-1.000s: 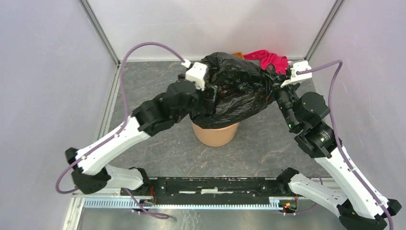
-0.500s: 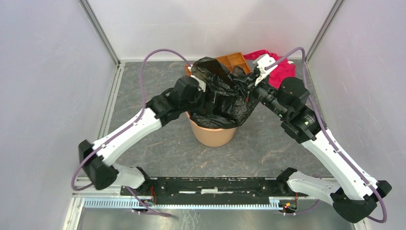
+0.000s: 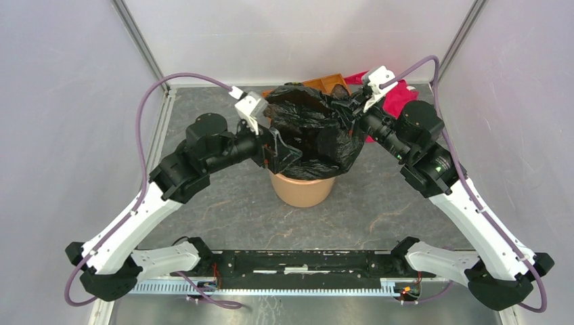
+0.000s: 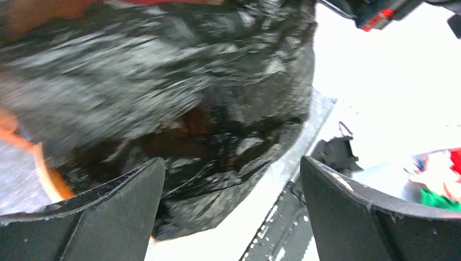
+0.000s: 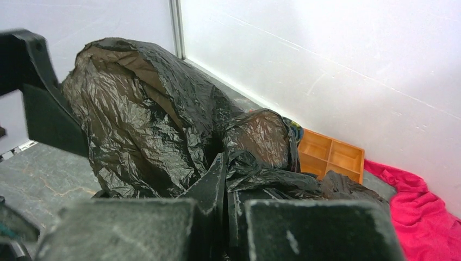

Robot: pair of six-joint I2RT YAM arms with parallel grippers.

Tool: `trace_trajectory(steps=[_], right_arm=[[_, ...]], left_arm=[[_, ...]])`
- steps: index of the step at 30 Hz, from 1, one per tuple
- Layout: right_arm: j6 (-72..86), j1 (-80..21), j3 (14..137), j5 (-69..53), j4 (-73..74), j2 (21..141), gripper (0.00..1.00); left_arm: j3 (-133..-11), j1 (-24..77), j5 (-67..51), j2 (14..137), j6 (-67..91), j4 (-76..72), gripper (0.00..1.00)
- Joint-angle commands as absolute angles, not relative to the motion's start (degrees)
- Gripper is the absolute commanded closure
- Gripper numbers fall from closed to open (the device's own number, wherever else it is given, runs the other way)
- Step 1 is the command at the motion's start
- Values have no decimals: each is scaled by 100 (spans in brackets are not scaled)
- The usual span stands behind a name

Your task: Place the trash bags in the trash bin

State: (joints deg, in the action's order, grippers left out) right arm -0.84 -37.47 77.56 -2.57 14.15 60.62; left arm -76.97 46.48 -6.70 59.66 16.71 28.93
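The black trash bag (image 3: 318,132) is draped over the mouth of the light-orange trash bin (image 3: 302,191) and stands bunched up above it. My right gripper (image 3: 353,112) is shut on a fold of the bag's film at its upper right edge; the right wrist view shows the jaws (image 5: 228,187) pinched on the black bag (image 5: 147,125). My left gripper (image 3: 279,152) is open at the bag's left side, just above the bin's rim. In the left wrist view its fingers (image 4: 108,212) stand wide apart with the bag (image 4: 179,98) ahead of them, not gripped. The bin's rim (image 4: 48,182) shows at left.
A flat orange compartment tray (image 3: 329,84) and a red cloth (image 3: 399,95) lie behind the bin by the back wall; both also show in the right wrist view, the tray (image 5: 329,157) and the cloth (image 5: 427,215). Enclosure walls stand at the left, right and back.
My left gripper has stayed at the bag's left side, still open. My right gripper keeps its hold on the bag's edge and has shifted slightly.
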Motion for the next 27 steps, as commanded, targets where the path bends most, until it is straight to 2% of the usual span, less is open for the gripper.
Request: trace_trajectory(steps=[1,5,10,12,17,21,27], right_arm=[[214,-3749,7965,-401,1248,6052,99],[574,-3749,7924,-521,1074,6109,99],[792,-3748,8003,-851,1008,6354,99],[786,-3750,8020,-855,1011,6427,99],[671,-3752,7939,-1079,1051,6731,99],[503,-3752,7600,-1302,782,6763,99],[524,-3751,7835,-1805,968,7017,99]], left_arm=[[-7537,4766,-2371,6413,1536,2319,0],[-7293,5043,-2224,6710,1741,1699,0],[-7796,5047,-454,7663,2008,2422,28],[-7810,4966,-48,7855,2090,2563,36],[-7543,4660,396,8128,2284,2623,45],[-7331,4691,48,7929,2137,2271,42],[-7039,4692,-542,6992,1917,1969,15]])
